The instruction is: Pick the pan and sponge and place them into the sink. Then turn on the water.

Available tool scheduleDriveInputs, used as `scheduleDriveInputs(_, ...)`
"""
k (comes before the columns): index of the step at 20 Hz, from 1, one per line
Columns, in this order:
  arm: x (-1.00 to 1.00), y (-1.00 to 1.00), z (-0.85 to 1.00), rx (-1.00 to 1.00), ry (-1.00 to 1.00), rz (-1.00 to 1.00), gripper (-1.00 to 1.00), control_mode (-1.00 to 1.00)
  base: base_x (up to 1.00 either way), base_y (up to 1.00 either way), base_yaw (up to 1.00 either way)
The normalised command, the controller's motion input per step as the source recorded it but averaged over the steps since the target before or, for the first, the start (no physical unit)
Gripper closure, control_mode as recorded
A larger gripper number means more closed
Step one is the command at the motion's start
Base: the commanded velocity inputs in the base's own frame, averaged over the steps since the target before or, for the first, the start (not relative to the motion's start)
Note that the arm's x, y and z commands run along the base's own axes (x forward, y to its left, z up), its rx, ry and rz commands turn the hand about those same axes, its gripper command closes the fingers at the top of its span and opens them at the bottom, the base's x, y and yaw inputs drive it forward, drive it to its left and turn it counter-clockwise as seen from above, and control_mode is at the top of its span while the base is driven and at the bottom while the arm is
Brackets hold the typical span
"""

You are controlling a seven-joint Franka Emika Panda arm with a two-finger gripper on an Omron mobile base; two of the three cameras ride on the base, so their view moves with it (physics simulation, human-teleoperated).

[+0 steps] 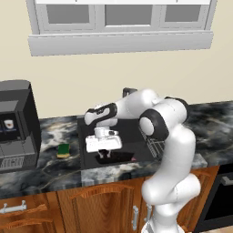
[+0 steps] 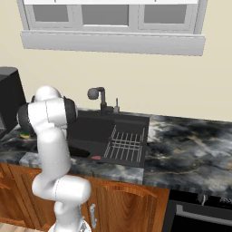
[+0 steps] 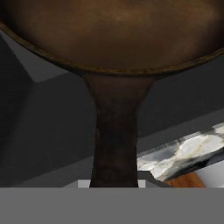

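**Pan over the sink, sponge still on the counter**

Nearest the robot, the gripper [image 1: 104, 152] hangs low inside the sink [image 1: 132, 129], close to the basin's front edge. In the hand view the pan [image 3: 113, 30] fills the top, and its brown handle runs straight down between the fingertips, so the jaws look closed on the handle, though the tips themselves are hidden at the bottom. Whether the pan already rests on the basin floor or hangs just above it cannot be told. The red drain [image 2: 96, 157] shows near the front edge, and the wire rack [image 2: 126, 144] lies in the right half of the basin.

To the left of the sink, the sponge [image 1: 63, 150] sits on the counter [image 1: 54, 132], just beside the basin's left edge and untouched. Farther back, the faucet [image 2: 98, 96] stands at the rear edge with no stream from its spout.

Judging from this, the first placement is nearly done; releasing the pan, moving the sponge and turning on the water remain.
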Motion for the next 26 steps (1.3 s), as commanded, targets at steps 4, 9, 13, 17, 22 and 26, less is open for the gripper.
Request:
scheduleDriveInputs(4, 0.34, 0.16, -0.17, -0.05, 0.01, -0.04, 1.0, -1.0, 0.0, 0.0, 0.0)
scheduleDriveInputs(9, 0.31, 0.17, -0.18, -0.07, -0.03, -0.04, 1.0, -1.0, 0.0, 0.0, 0.0)
scheduleDriveInputs(13, 0.28, 0.12, -0.27, -0.05, -0.04, -0.04, 1.0, -1.0, 0.0, 0.0, 0.0)
scheduleDriveInputs(17, 0.27, 0.05, -0.31, -0.03, -0.05, -0.03, 1.0, -1.0, 0.0, 0.0, 0.0)
scheduleDriveInputs(22, 0.23, 0.0, -0.29, 0.01, -0.09, -0.01, 1.0, -1.0, 0.0, 0.0, 0.0)
scheduleDriveInputs(26, 0.18, 0.0, -0.27, 0.03, -0.19, 0.0, 1.0, -1.0, 0.0, 0.0, 0.0)
